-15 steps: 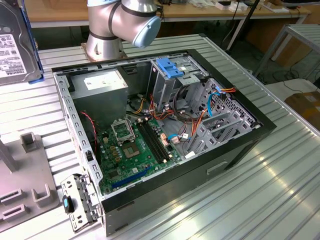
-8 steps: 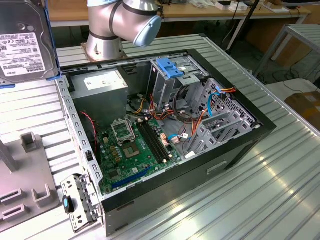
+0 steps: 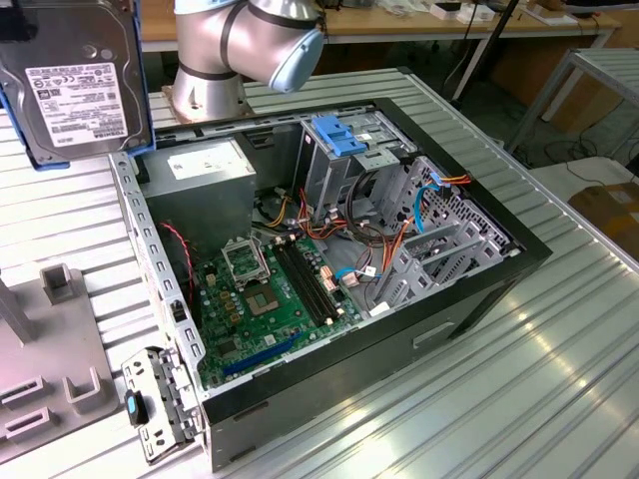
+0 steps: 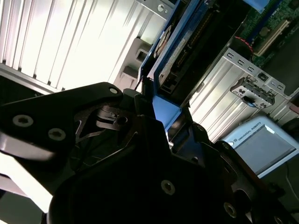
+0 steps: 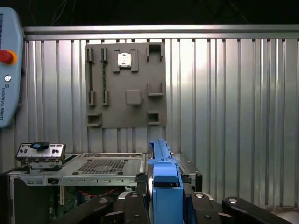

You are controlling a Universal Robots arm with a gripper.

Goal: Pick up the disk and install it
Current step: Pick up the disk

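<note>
While the disk (image 3: 75, 85) is gripped aloft by its blue rail frame (image 5: 163, 179) in the gripper (image 5: 164, 199), at the exterior view's far left, well apart from the grey cage (image 3: 329, 175), it is probably best carried square to that cage.

Looked like robotics lab or workshop: ribbed metal worktop (image 3: 559, 379), robot arm (image 3: 250, 40) on it, opened computer case (image 3: 349, 384), grey parts holder (image 5: 126, 88), control pendant (image 5: 7, 70), wooden benches (image 3: 449, 28) behind.

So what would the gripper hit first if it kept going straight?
Probably the open computer case: in the first wrist view, the disk held in the gripper points at its metal rim. Depth is unclear.
</note>
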